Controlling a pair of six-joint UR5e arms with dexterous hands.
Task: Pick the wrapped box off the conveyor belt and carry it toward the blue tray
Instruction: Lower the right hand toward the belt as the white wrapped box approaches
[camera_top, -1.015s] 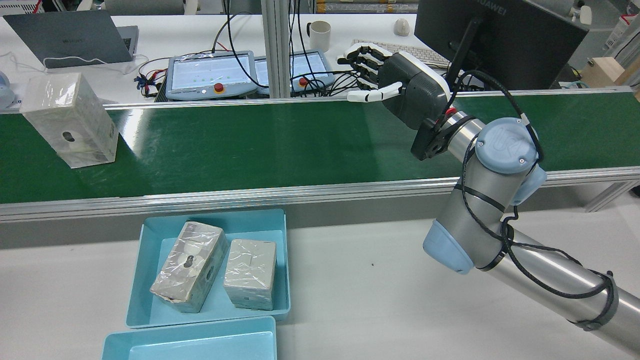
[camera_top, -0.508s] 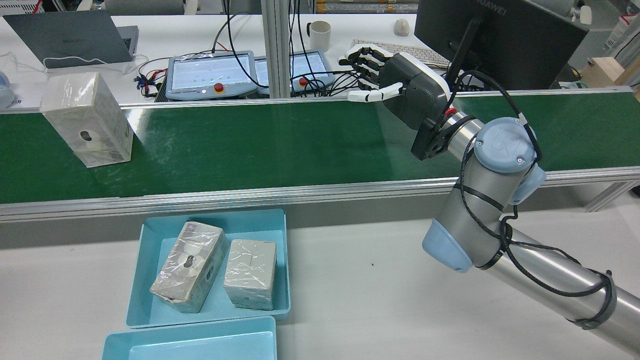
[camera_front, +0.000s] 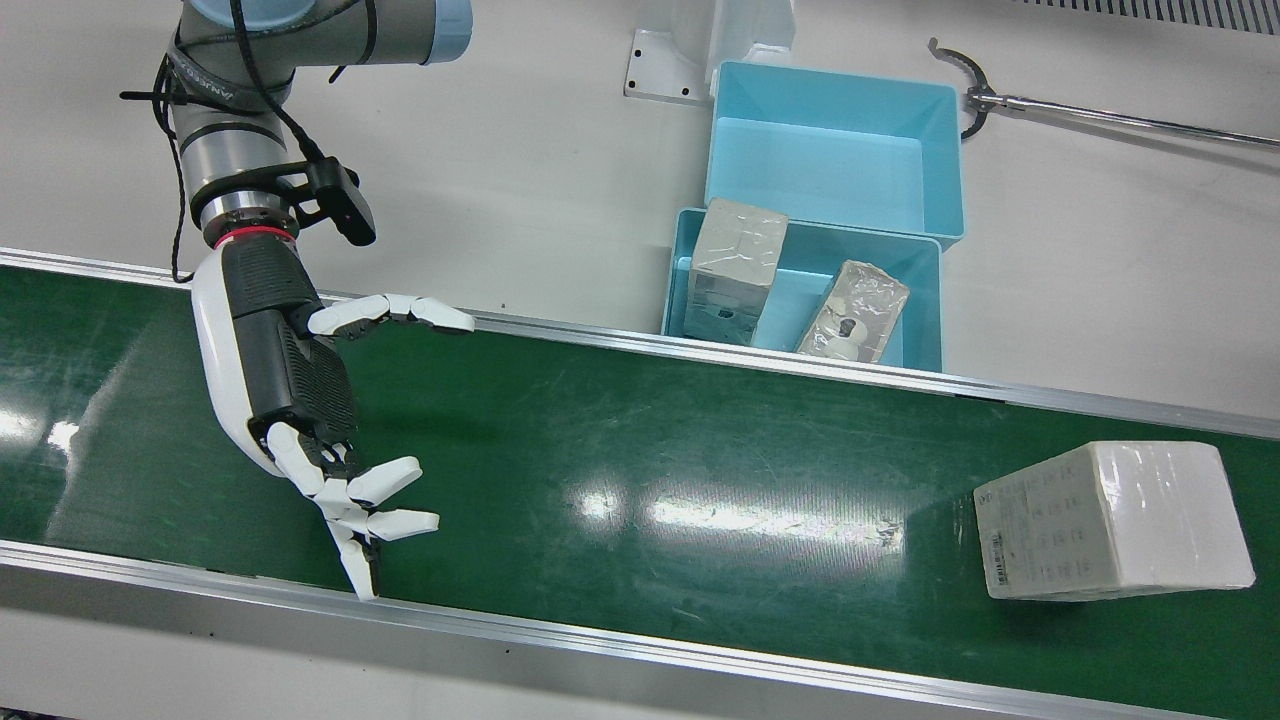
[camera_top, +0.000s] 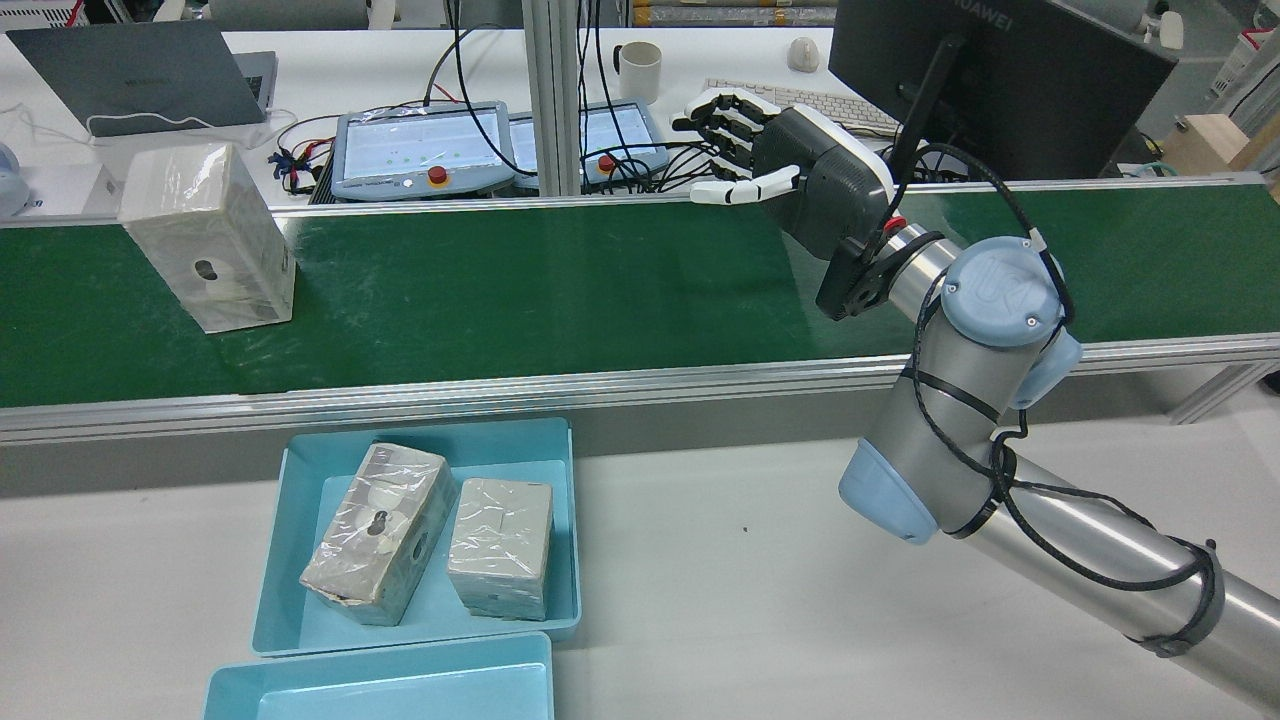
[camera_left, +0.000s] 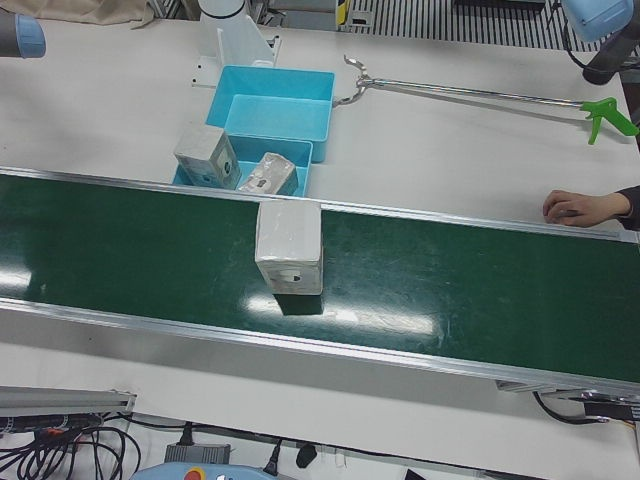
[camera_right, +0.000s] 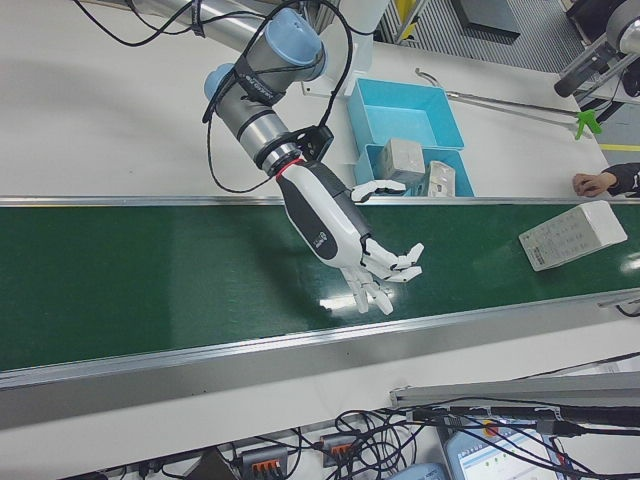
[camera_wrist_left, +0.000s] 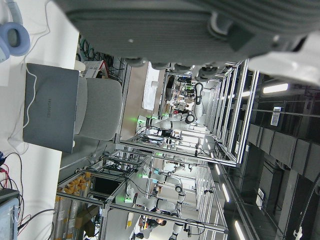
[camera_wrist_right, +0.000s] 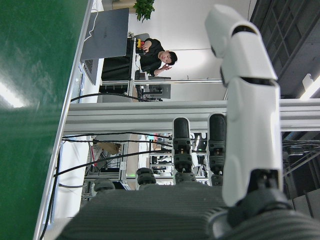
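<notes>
Waiting for the pick: right hand (camera_front: 300, 400) poised empty over the green conveyor belt (camera_front: 620, 470), fingers (camera_front: 385, 483) spread apart, palm turned along the belt. Wrapped box (camera_front: 1110, 520) upright on the belt, well apart from the hand, untouched. Next, likely closing on the box, then carrying to the blue tray (camera_front: 690, 260). Left hand's fingers impossible to tell.

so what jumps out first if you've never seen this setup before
The right hand hangs open over the green conveyor belt, fingers spread, holding nothing. Far along the belt, well apart from that hand, stands the wrapped box. Beside the belt on the robot's side, the blue tray already holds two wrapped boxes.
</notes>
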